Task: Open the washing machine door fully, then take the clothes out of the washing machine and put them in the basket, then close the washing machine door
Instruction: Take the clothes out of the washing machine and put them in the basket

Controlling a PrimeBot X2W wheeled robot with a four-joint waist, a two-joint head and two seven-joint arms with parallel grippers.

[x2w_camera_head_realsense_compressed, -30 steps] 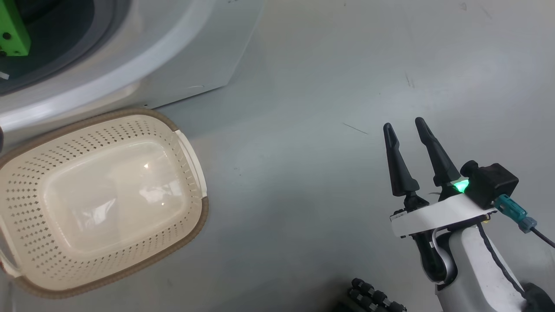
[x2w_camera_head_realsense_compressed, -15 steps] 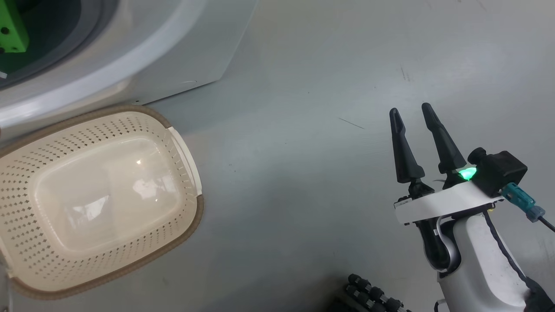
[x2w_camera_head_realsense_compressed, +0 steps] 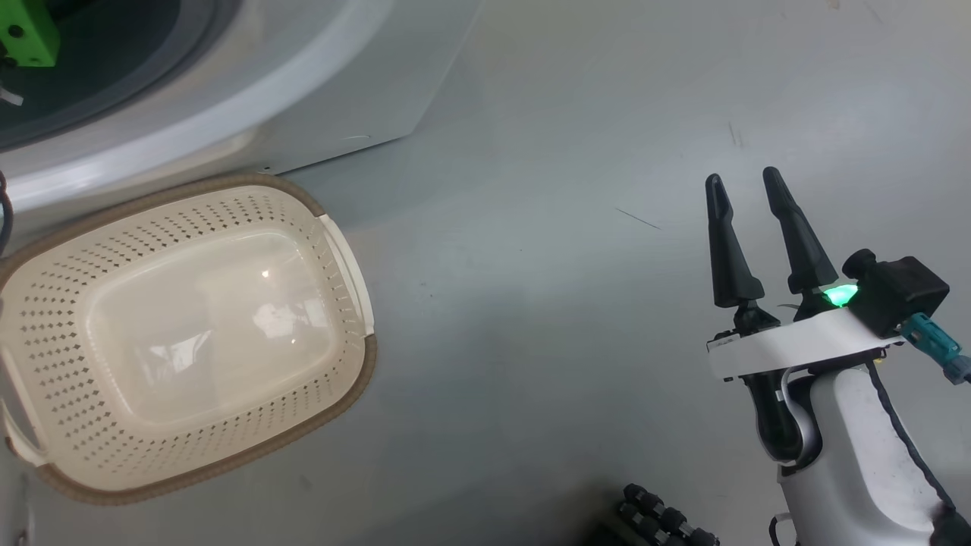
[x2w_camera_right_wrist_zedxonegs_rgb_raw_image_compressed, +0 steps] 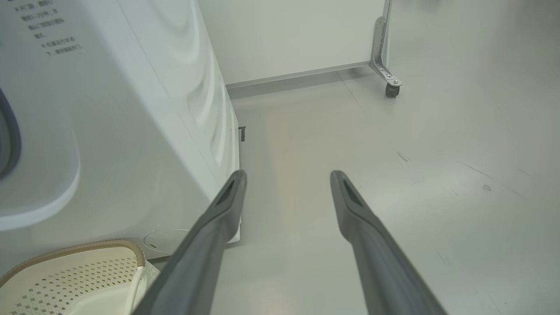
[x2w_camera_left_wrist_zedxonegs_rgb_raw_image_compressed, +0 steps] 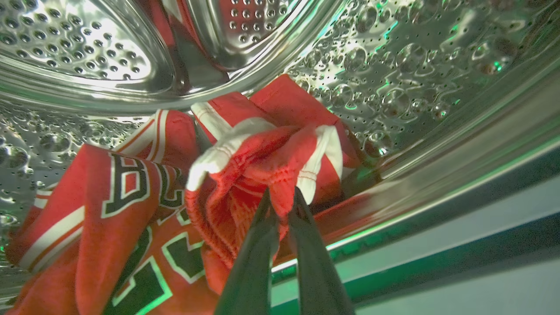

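Note:
Red jersey clothes [x2w_camera_left_wrist_zedxonegs_rgb_raw_image_compressed: 131,210] with white stripes and dark lettering lie inside the washing machine's steel perforated drum [x2w_camera_left_wrist_zedxonegs_rgb_raw_image_compressed: 393,87]. My left gripper [x2w_camera_left_wrist_zedxonegs_rgb_raw_image_compressed: 282,197] is shut on a bunched red and white fold of the clothes [x2w_camera_left_wrist_zedxonegs_rgb_raw_image_compressed: 280,166] near the drum's front lip. The white washing machine [x2w_camera_head_realsense_compressed: 303,98] fills the head view's upper left, with the grey porthole gasket [x2w_camera_head_realsense_compressed: 152,76] showing. The cream basket [x2w_camera_head_realsense_compressed: 45,364] stands on the floor in front of it with nothing in it. My right gripper [x2w_camera_head_realsense_compressed: 747,189] hovers open over bare floor at the right. The door is out of view.
Grey floor [x2w_camera_head_realsense_compressed: 531,303] stretches between the basket and my right arm. A white panel on a caster wheel [x2w_camera_right_wrist_zedxonegs_rgb_raw_image_compressed: 390,89] stands behind the machine's side [x2w_camera_right_wrist_zedxonegs_rgb_raw_image_compressed: 188,87]. A dark ribbed part [x2w_camera_head_realsense_compressed: 660,523] of my base shows at the bottom edge.
The head view has shifted a little, so basket and machine sit slightly differently in it. My right gripper stays open, a bit higher in the view.

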